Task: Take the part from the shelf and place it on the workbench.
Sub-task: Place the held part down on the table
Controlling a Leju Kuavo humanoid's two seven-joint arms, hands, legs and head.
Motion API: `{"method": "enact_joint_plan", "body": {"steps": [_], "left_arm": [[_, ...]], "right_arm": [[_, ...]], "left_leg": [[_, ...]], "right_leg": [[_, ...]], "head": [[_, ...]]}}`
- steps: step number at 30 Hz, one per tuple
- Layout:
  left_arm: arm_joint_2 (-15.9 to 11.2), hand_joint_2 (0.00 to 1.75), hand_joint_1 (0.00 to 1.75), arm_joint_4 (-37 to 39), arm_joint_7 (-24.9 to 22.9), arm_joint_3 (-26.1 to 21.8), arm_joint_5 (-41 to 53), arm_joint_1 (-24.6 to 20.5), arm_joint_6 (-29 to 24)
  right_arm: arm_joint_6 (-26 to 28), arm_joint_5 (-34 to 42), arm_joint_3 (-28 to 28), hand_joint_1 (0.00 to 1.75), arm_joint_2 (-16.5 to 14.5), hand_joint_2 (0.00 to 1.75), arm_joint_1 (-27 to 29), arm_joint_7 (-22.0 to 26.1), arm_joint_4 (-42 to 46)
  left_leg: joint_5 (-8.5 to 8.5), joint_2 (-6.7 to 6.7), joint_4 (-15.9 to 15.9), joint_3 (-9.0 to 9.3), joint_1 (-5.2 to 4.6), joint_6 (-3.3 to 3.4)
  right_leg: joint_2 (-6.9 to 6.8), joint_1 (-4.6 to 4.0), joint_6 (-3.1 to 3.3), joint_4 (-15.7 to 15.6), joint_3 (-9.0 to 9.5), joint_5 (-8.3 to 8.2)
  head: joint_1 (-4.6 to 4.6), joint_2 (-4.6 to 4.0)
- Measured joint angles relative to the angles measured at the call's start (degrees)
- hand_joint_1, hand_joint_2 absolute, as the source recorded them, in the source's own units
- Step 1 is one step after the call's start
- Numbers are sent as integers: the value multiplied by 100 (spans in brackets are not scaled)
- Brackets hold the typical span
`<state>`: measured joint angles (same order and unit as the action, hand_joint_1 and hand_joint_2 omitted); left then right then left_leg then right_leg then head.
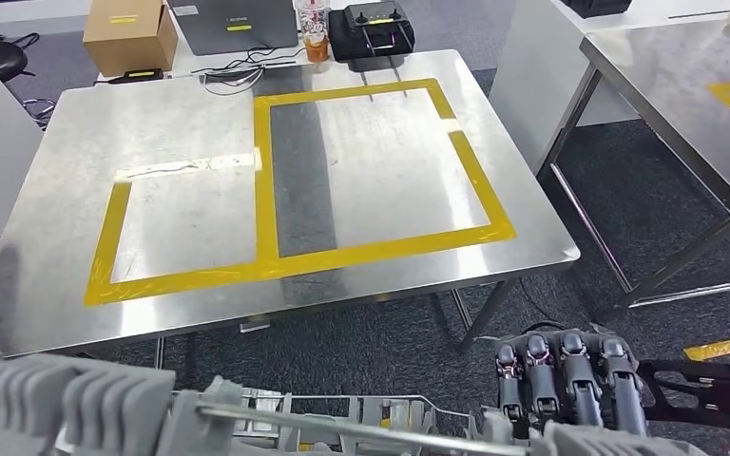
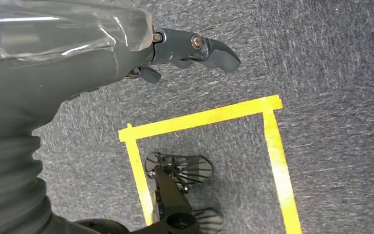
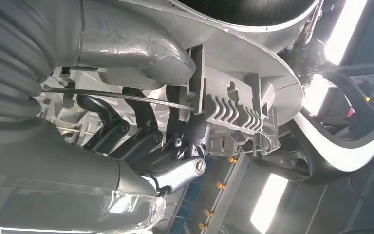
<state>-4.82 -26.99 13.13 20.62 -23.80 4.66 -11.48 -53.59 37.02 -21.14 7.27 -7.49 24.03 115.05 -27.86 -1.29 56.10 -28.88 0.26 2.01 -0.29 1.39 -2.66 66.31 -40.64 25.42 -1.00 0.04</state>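
The part (image 1: 76, 404) is a long grey plastic piece with ribbed fins and a thin metal rod (image 1: 323, 426). It spans the bottom of the head view, below the near edge of the steel workbench (image 1: 190, 123). My right hand (image 1: 566, 385) grips its right end, dark fingers wrapped over the edge. In the right wrist view the fingers (image 3: 141, 141) curl under the finned part (image 3: 233, 112) and the thumb lies on its other side. My left hand (image 2: 185, 48) hangs over the grey carpet and holds nothing.
Yellow tape (image 1: 266, 171) marks two rectangles on the workbench. At its far edge stand a cardboard box (image 1: 130, 36), a laptop (image 1: 238, 24), a cup (image 1: 315, 33) and a black device (image 1: 373, 30). A second steel table (image 1: 684, 85) stands at the right. A yellow floor marking (image 2: 199, 118) lies below my left hand.
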Motion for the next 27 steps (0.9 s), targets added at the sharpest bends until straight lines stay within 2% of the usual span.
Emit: {"method": "enact_joint_plan", "body": {"steps": [1, 2, 3, 5, 7, 8, 9, 11, 12, 13, 14, 16, 17, 18, 21, 23, 24, 26, 27], "left_arm": [[3, 175, 0, -2, -5, -7, 3, 0, -1], [5, 175, 0, -4, -11, -14, 7, 2, -1], [5, 175, 0, -5, -15, -26, 10, 7, -2], [6, 175, 0, -8, -19, -50, 15, 16, -2], [7, 175, 0, -15, -19, -66, 21, 15, -2], [5, 175, 0, -19, -19, -70, 25, 12, -2], [4, 175, 0, -22, -19, -74, 28, 12, -3], [3, 175, 0, -23, -20, -79, 36, 19, -4], [5, 175, 0, -23, -20, -80, 40, 25, -4], [7, 175, 0, -23, -20, -82, 48, 29, -4], [7, 175, 0, -25, -21, -87, 58, 30, -4], [3, 175, 0, -28, -21, -102, 82, 27, -3], [0, 175, 0, -30, -21, -110, 92, 24, -2], [-3, 175, 0, -32, -22, -116, 98, 20, -1], [-6, 175, 0, -39, -26, -142, 101, 23, 2], [-1, 175, 0, -44, -22, -162, 101, 25, 7], [5, 175, 0, -47, -19, -176, 101, 24, 10], [18, 175, 0, -48, -8, -207, 99, 29, 14], [23, 175, 0, -48, 1, -222, 97, 38, 15]], "right_arm": [[-3, 11, 0, 175, -2, 175, -1, -7, -2], [-7, 24, 0, 175, -5, 175, 0, -12, -3], [-9, 37, 0, 175, -9, 175, 1, -19, -5], [-13, 53, 0, 175, -18, 175, -1, -36, -7], [-14, 60, 0, 175, -32, 175, -6, -49, -4], [-14, 63, 0, 175, -42, 175, -7, -53, -2], [-14, 67, -1, 175, -54, 175, -7, -60, -1], [-14, 69, -2, 175, -72, 175, -3, -79, -2], [-14, 69, -2, 175, -79, 175, 1, -89, -2], [-14, 69, -2, 175, -83, 175, 4, -96, -2], [-14, 69, -2, 175, -85, 175, 5, -100, -2], [-14, 77, -1, 175, -93, 175, 5, -103, -1], [-14, 87, 1, 175, -99, 175, 4, -108, 0], [-13, 98, 2, 175, -106, 175, 5, -114, -1], [4, 120, 12, 175, -123, 175, 7, -151, 0], [50, 121, 43, 175, -132, 175, 2, -194, 2], [84, 120, 72, 175, -134, 175, 4, -217, 2], [169, 103, 150, 175, -136, 175, 15, -264, 2], [214, 82, 197, 175, -136, 175, 27, -289, 2]], "left_leg": [[-66, -22, 35, 22, -11, -36], [-128, -38, 63, 27, -19, -73], [-177, -47, 80, 22, -24, -110], [-236, -49, 74, 36, -7, -171], [-322, -5, 156, 35, 21, -230], [-420, 24, 338, -43, 33, -261], [-558, 55, 654, -208, 43, -291], [-841, 82, 1458, -709, 57, -334], [-876, 87, 1732, -922, 61, -343], [-791, 91, 1794, -1033, 62, -340], [-594, 92, 1620, -1022, 63, -328], [-86, 109, 841, -745, 52, -268], [80, 120, 497, -605, 36, -230], [161, 127, 281, -516, 17, -195], [180, 116, 164, -464, -13, -106], [229, 108, 81, -389, 6, -31], [251, 106, 46, -353, 16, -2], [256, 102, 41, -347, 1, 29], [253, 98, 42, -347, -6, 33]], "right_leg": [[3, 4, -12, -394, 156, -185], [5, 2, 12, -671, 267, -299], [8, -11, 63, -809, 326, -335], [14, -33, 174, -817, 345, -282], [19, -17, 250, -828, 390, -235], [17, -3, 287, -834, 421, -210], [15, 1, 321, -836, 448, -185], [12, -3, 356, -836, 481, -143], [14, -5, 361, -836, 495, -126], [18, -6, 356, -836, 513, -110], [21, -9, 351, -836, 540, -92], [25, -15, 326, -839, 603, -57], [26, -30, 305, -839, 624, -39], [26, -40, 280, -839, 636, -26], [19, -45, 184, -851, 650, -7], [19, -45, 157, -689, 581, 92], [21, -45, 171, -435, 462, 215], [23, -41, 209, 315, 98, 516], [23, -39, 207, 634, -66, 613]], "head": [[2, 0], [2, 0], [-1, 0], [-4, 0], [-7, 0], [-11, 0], [-14, 0], [-15, 0], [-16, 0], [-16, 0], [-16, 0], [-15, 0], [-13, 0], [-11, 0], [-11, 0], [-4, 0], [2, 0], [6, 0], [7, 0]]}}
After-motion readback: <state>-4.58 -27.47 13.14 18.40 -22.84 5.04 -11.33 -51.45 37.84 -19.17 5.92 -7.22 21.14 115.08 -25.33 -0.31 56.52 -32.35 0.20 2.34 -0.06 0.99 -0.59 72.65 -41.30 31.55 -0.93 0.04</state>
